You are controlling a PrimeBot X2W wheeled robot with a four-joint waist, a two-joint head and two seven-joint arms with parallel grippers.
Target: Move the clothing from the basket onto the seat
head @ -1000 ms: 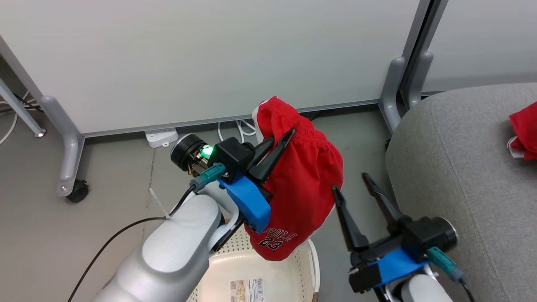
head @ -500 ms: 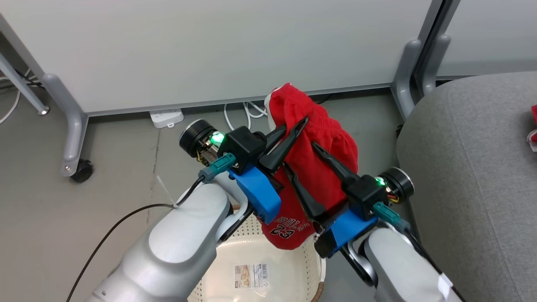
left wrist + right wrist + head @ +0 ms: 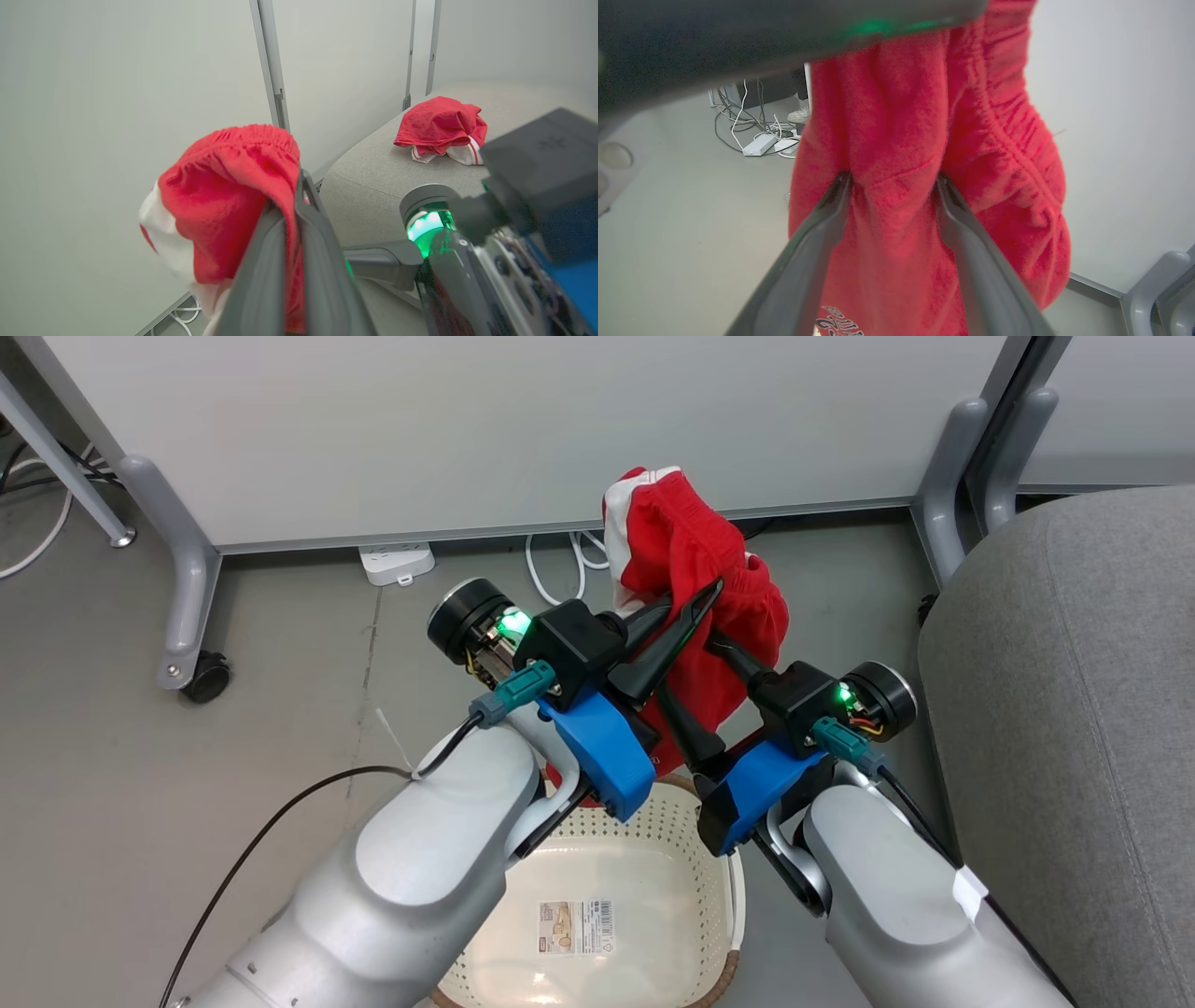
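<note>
Above the basket [image 3: 653,814], left gripper [image 3: 708,593] fingers clamp red shorts [image 3: 672,532]; right gripper [image 3: 893,177] fingers gape, apparently only denting the cloth.

Left forearm [image 3: 439,859] and right forearm [image 3: 887,887] rise from below and converge. Left gripper [image 3: 707,595]: fingers pressed together, pinching the clothing [image 3: 681,537], angled toward the robot's right. Right gripper [image 3: 893,177]: fingers spread, tips against the same cloth, angled toward its left, below the left gripper.

Two red garments [image 3: 224,205] [image 3: 439,123], one cream basket [image 3: 667,821], one grey seat [image 3: 1074,663] and two dark-fingered claws [image 3: 691,595] [image 3: 893,177].
</note>
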